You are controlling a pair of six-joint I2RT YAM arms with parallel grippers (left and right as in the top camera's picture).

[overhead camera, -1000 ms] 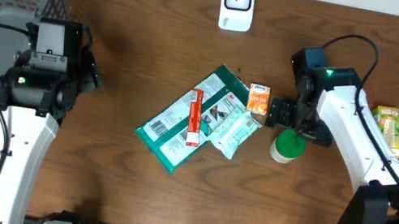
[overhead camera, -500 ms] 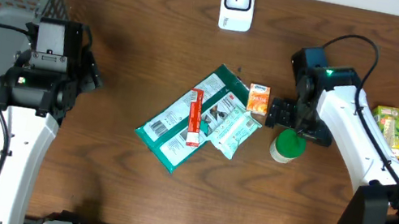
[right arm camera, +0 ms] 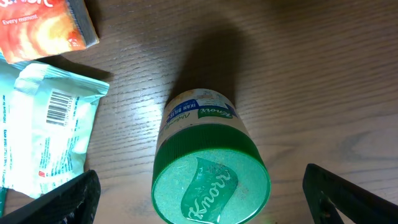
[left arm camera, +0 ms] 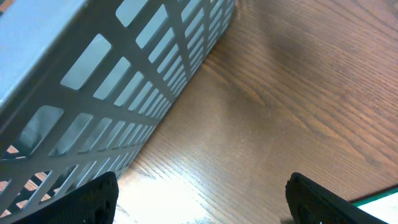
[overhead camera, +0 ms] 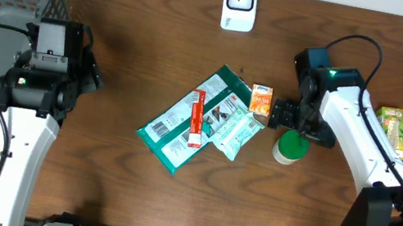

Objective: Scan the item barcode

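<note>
The right gripper (right arm camera: 202,196), spread wide and holding nothing, hangs directly over the green-lidded jar (overhead camera: 290,148), which stands upright on the table (overhead camera: 105,187) near the pale packet (overhead camera: 233,131), far nearer this arm than the left arm (overhead camera: 29,99).

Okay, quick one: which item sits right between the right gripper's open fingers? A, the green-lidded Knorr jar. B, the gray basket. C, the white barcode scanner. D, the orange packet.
A: the right wrist view shows the green-lidded Knorr jar centred below the right gripper, whose fingers stand open on either side, clear of it.
</note>
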